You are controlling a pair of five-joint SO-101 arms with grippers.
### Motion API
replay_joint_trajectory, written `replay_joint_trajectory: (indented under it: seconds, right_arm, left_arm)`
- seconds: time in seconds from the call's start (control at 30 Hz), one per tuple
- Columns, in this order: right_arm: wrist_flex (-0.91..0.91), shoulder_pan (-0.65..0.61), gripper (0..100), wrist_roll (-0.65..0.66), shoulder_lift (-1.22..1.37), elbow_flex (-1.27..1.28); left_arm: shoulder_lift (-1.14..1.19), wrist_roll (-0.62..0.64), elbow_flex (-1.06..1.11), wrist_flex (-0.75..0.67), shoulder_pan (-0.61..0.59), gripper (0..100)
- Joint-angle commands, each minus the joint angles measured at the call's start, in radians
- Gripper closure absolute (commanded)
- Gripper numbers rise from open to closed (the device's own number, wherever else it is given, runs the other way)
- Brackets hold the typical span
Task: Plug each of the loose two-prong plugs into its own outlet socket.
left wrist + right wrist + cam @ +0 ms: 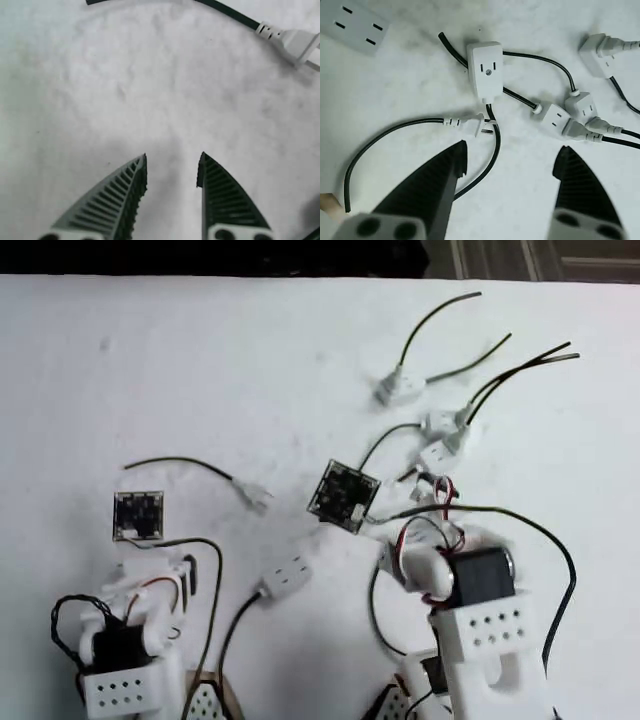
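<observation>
My left gripper [172,164] hangs open over bare white table [100,90], nothing between its fingers. A loose white two-prong plug [296,42] on a black cord lies beyond it to one side, also seen in the high view as the plug [256,498] right of the left arm [130,640]. My right gripper [511,154] is open above a second loose two-prong plug [471,125] on a black cord. Just past that plug lies a single white outlet socket [485,69]. Three more small sockets [555,117] [583,104] [597,47] lie farther off with cords attached.
A white multi-outlet strip [287,573] with a black cord lies between the arms, and its corner [355,24] shows in the right wrist view. Black cords trail from the cluster of sockets [440,435] at the back right. The right arm [475,610] stands at the front right.
</observation>
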Motion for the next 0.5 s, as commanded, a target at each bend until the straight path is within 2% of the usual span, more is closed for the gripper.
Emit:
replay_joint_trajectory:
  seconds: [0.0, 0.07, 0.3, 0.47]
  right_arm:
    - [0.004, -0.01, 72.4, -0.008, 0.002, 0.015]
    - [0.007, -0.01, 72.4, 0.025, 0.041, 0.034]
    - [-0.027, -0.008, 72.4, 0.42, 0.245, 0.086]
    - [-0.148, -0.008, 72.4, 0.503, 0.433, 0.084]
  left_arm:
    - [-0.004, 0.011, -0.003, 0.005, -0.005, 82]
    - [-0.004, 0.011, -0.003, 0.005, -0.005, 82]
    - [-0.004, 0.011, -0.003, 0.005, -0.005, 82]
    - [-0.004, 0.011, -0.003, 0.005, -0.005, 82]
